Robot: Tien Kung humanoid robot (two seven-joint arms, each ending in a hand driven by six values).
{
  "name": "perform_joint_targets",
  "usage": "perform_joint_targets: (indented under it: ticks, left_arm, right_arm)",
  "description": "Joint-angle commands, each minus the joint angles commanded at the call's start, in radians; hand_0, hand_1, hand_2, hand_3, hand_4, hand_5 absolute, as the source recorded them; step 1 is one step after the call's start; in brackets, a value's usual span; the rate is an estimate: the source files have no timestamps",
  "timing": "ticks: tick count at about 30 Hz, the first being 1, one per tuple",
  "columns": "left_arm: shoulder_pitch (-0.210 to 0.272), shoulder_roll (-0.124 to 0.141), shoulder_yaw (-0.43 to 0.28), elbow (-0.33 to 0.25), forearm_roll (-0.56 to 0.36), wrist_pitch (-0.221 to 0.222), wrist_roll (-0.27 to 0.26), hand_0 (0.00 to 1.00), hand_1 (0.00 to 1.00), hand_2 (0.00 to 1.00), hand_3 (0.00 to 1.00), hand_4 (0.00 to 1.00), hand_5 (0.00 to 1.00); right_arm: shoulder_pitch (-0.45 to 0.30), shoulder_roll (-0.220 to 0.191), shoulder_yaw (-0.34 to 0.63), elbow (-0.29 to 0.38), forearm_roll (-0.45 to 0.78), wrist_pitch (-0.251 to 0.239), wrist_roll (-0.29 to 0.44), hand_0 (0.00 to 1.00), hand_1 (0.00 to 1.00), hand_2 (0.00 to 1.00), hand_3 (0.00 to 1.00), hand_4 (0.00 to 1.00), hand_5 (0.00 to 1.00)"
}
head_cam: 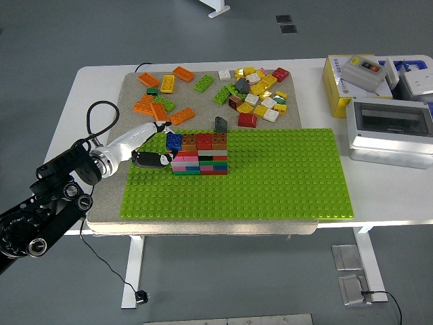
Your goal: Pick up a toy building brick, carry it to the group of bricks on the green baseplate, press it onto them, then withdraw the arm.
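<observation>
White surface (88, 88) on a grey floor, carrying a beige mat (135, 88) with a bright green studded baseplate (284, 176) laid over its near half.

Left hand (150, 145): white-shelled with dark fingers, on a black arm entering from the lower left. It sits at the left end of the brick group. One white finger reaches along the upper side toward the blue square toy brick (174, 141); dark fingers (157, 160) lie lower, against the left face of the stack. Whether the blue brick is gripped or merely touched cannot be told.

Blue brick: at the top left corner of the group, just beside the fingertips, resting on the stack.

Group of stacked bricks (201, 154): near the baseplate's far left part; brown, red and orange bricks on top, with pink, white, green, black and red layers below. A small dark grey piece (220, 123) stands just behind it at the baseplate's far edge.

Loose bricks on the mat beyond the baseplate: orange, green and yellow flat bricks (162, 95) at left; a mixed heap of yellow, white, red and green bricks (257, 91) at centre.

Right end of the surface: a yellow box with a grey switch unit (355, 78) and a grey enclosure with a clear cover (391, 130).
</observation>
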Motion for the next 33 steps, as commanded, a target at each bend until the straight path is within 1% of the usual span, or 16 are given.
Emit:
perform_joint_targets:
  ticks: [8,9,14,15,20,21,33]
  left_arm:
    - [0.000,0.000,0.001,0.001,0.000,-0.002,0.001,0.966,0.984,0.998,0.748,0.494,0.302]
    - [-0.001,0.000,0.000,0.001,-0.001,-0.002,0.001,0.966,0.986,0.998,0.763,0.510,0.311]
    - [-0.001,-0.001,0.001,0.003,-0.004,0.002,-0.006,0.966,0.986,0.998,0.763,0.510,0.311]
    - [-0.001,-0.001,0.000,0.003,-0.005,0.003,-0.007,0.965,0.987,0.998,0.810,0.653,0.437]
    - [-0.001,-0.002,0.000,0.005,-0.005,0.004,-0.010,0.965,0.987,0.998,0.810,0.653,0.437]
    - [-0.001,-0.002,0.000,0.006,-0.005,0.004,-0.010,0.967,0.988,0.998,0.825,0.685,0.463]
    - [-0.002,-0.002,0.003,0.004,-0.003,0.000,-0.009,0.965,0.988,0.998,0.818,0.693,0.468]
  right_arm:
    - [0.000,-0.001,0.001,0.000,-0.001,0.000,0.001,0.782,0.761,0.807,0.811,0.575,0.998]
    - [0.000,-0.001,0.001,0.000,-0.001,0.000,0.001,0.782,0.760,0.807,0.811,0.574,0.998]
    - [0.001,-0.001,0.001,0.000,-0.001,0.000,0.001,0.782,0.760,0.807,0.811,0.574,0.998]
    - [0.001,-0.001,0.001,0.000,-0.001,0.000,0.001,0.786,0.761,0.806,0.811,0.575,0.998]
    - [0.001,0.000,0.004,0.000,-0.004,0.000,0.000,0.786,0.761,0.806,0.811,0.575,0.998]
    - [0.001,0.000,0.004,0.000,-0.004,0.000,0.000,0.783,0.758,0.806,0.811,0.575,0.998]
    - [0.002,-0.001,0.008,0.000,-0.008,0.000,-0.002,0.788,0.759,0.806,0.809,0.575,0.998]
